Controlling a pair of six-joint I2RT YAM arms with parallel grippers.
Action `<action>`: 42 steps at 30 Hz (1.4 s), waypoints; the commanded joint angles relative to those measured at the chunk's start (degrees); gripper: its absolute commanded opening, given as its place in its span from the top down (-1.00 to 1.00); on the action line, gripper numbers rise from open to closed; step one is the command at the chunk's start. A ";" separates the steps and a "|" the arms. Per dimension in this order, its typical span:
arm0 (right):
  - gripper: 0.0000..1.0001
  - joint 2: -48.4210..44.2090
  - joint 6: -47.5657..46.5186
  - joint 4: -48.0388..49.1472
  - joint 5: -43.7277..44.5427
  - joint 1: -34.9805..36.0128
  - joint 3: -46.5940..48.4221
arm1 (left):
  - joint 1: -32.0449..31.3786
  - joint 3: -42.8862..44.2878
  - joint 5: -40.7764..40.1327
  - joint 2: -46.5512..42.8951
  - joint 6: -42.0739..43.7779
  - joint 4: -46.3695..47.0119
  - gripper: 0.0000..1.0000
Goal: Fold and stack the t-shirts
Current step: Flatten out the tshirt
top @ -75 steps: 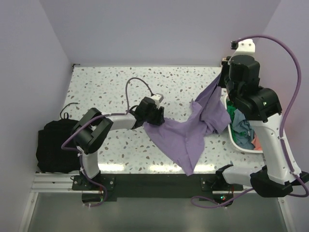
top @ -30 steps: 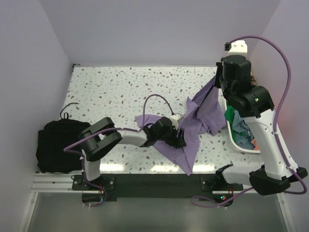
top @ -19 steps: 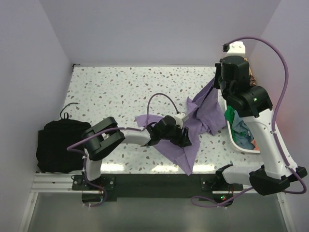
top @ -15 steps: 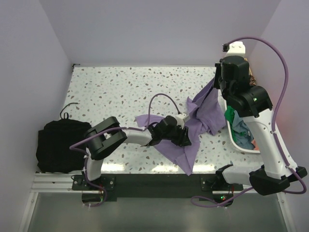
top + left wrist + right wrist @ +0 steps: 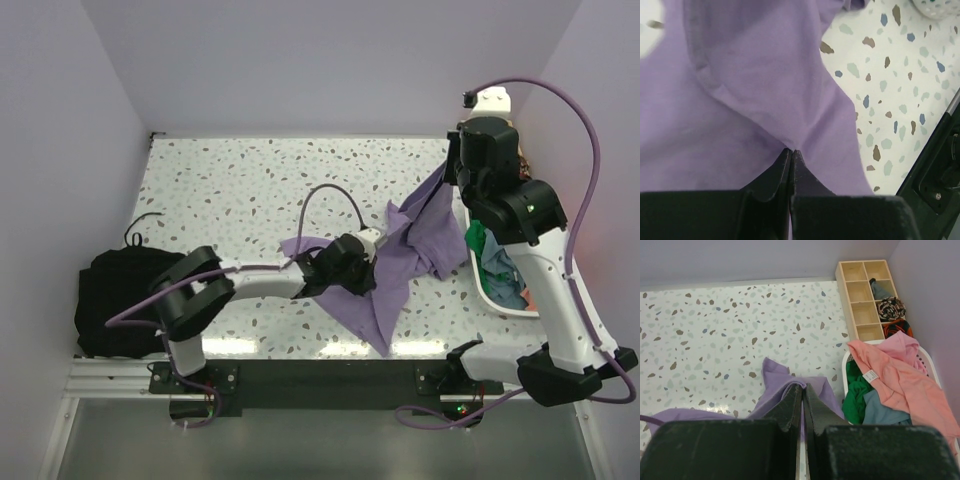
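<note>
From the overhead camera, I see the soft lavender-purple cloth t-shirt (image 5: 420, 240) stretched between my two arms over the speckled white desk (image 5: 230, 190). The right claw (image 5: 448, 172) holds one part of it raised beside the white plastic laundry basket (image 5: 490, 297) at the right edge. The left claw (image 5: 352, 270) sits low on the cloth near the middle front. A black fabric bundle (image 5: 115, 300) lies at the far left.

On the left wrist camera, the claw is pressed together on a pinch of lavender cloth, and the rest of the cloth lies on the desk.

On the right wrist camera, the claw is clamped on a raised fold of the same shirt. To its right, the basket holds a crumpled salmon-pink t-shirt (image 5: 895, 382) lying over a green t-shirt (image 5: 856, 400). A pale wooden divided tray (image 5: 865, 295) stands just behind the basket.
</note>
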 commanded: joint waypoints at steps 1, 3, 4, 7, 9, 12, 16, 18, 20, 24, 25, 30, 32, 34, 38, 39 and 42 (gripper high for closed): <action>0.96 -2.90 -0.18 1.35 1.40 -0.25 -0.05 | 1.06 3.07 -12.21 -16.52 6.81 -9.73 1.00; 0.98 -3.78 0.00 1.08 0.96 -0.33 -0.14 | 2.46 3.86 -15.36 -23.87 8.48 -14.71 1.00; 0.98 -4.04 0.17 0.91 0.61 -0.25 -0.05 | 2.99 4.38 -16.60 -26.10 8.93 -16.40 1.00; 1.00 -5.62 0.26 0.38 -1.06 -0.25 -0.05 | 3.79 6.93 -22.13 -34.10 11.91 -22.55 1.00; 1.00 -6.41 0.00 0.03 -1.94 -0.33 -0.05 | 4.05 9.38 -24.78 -39.29 13.49 -26.69 1.00; 1.00 -8.61 -0.09 -0.24 -2.82 -0.25 0.12 | 4.05 14.22 -27.06 -44.13 16.13 -33.54 1.00; 1.00 -12.47 -0.44 -0.32 -3.78 -0.33 1.61 | 3.96 20.99 -30.32 -48.26 17.54 -41.89 1.00; 1.00 -13.53 -0.62 -0.59 -4.40 -0.25 2.67 | 3.96 25.64 -31.64 -50.29 17.98 -46.02 1.00; 1.00 -15.02 -0.88 -0.85 -5.97 -0.25 4.34 | 3.96 31.16 -31.47 -51.25 18.42 -50.05 1.00; 1.00 -18.19 -0.79 -0.33 -13.79 -0.33 7.24 | 3.96 41.11 -21.82 -51.35 19.21 -55.17 1.00; 1.00 -18.63 -0.53 -0.15 -15.63 -0.33 7.85 | 3.96 43.04 -20.06 -50.82 19.04 -56.83 1.00; 1.00 -20.04 0.52 -1.90 -25.12 -0.33 14.95 | 3.96 57.10 -4.07 -48.10 16.58 -61.85 1.00; 1.00 -20.13 0.70 -2.34 -27.16 -0.33 16.99 | 3.96 61.32 3.38 -47.57 15.09 -62.03 1.00; 1.00 -20.74 1.05 -1.65 -28.57 -0.25 18.49 | 4.05 64.75 5.88 -47.31 13.94 -62.47 1.00; 1.00 -20.75 1.14 1.77 -28.40 -0.25 17.62 | 4.05 63.82 2.38 -46.69 14.38 -64.32 1.00; 1.00 -20.48 1.31 2.31 -28.13 -0.25 16.22 | 4.05 62.24 1.59 -46.60 14.64 -64.06 1.00; 1.00 -18.99 1.40 5.82 -26.38 -0.33 10.70 | 4.05 53.89 -4.55 -46.07 14.73 -62.13 1.00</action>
